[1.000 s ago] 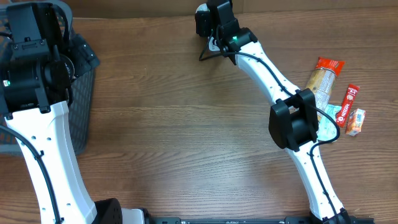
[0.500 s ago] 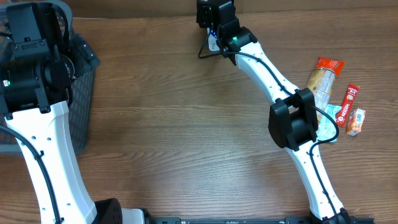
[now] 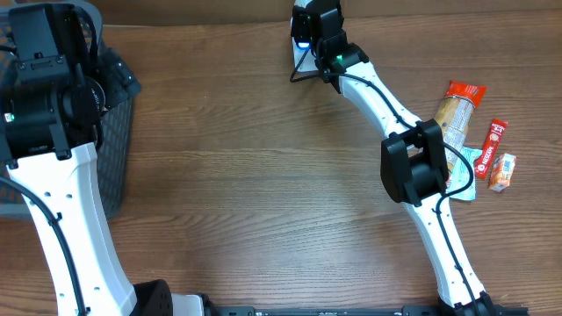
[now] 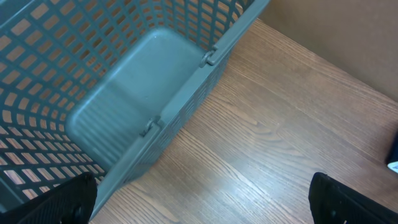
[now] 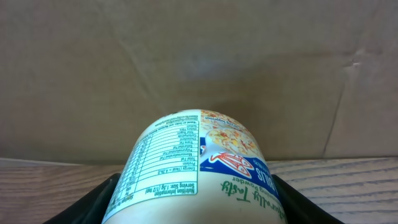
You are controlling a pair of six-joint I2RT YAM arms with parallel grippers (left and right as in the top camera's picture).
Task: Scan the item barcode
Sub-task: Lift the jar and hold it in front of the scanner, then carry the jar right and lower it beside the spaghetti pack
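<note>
Table middle [image 3: 255,184]: open wood between the two arms, room to pass.
Left edge: mesh basket [image 4: 124,93] stands there, left arm [image 3: 61,175] above it.
Right side: right arm [image 3: 378,92] crosses diagonally, snack packets [image 3: 479,132] beside its elbow.
Far edge: cardboard wall [image 5: 186,56] close behind the held cup [image 5: 199,162].

Grey mesh basket [image 3: 118,167] on wooden table [image 3: 246,193], far left; cardboard wall [image 5: 186,62] behind.

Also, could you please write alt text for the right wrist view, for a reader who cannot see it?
A white cylindrical container with a nutrition label and a blue and red logo is held between the black fingers of the right gripper. Behind it stands a brown cardboard wall, with wooden table at the bottom corners.
</note>
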